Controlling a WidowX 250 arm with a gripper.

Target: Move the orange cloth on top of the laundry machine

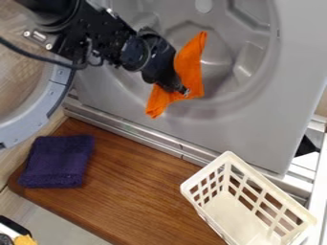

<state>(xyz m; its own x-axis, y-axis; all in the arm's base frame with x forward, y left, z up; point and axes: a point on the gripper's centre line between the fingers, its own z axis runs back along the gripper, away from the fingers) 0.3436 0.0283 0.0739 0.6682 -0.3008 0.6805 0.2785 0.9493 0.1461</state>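
Near the laundry machine's edge [211, 146], the end effector [184, 92] touches the orange cloth [190, 64].

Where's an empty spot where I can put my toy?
On the wooden board, between the purple cloth and the white basket. Bare grey panel also shows beyond the basket, right of the round hollow. It's crowded up and left, where the pincer is at the orange cloth.

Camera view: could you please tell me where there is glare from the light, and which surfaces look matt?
In the camera view, bright highlights lie in the hollows of the grey machine surface, light streaks run along the metal rail, and the orange cloth and purple towel look matt.
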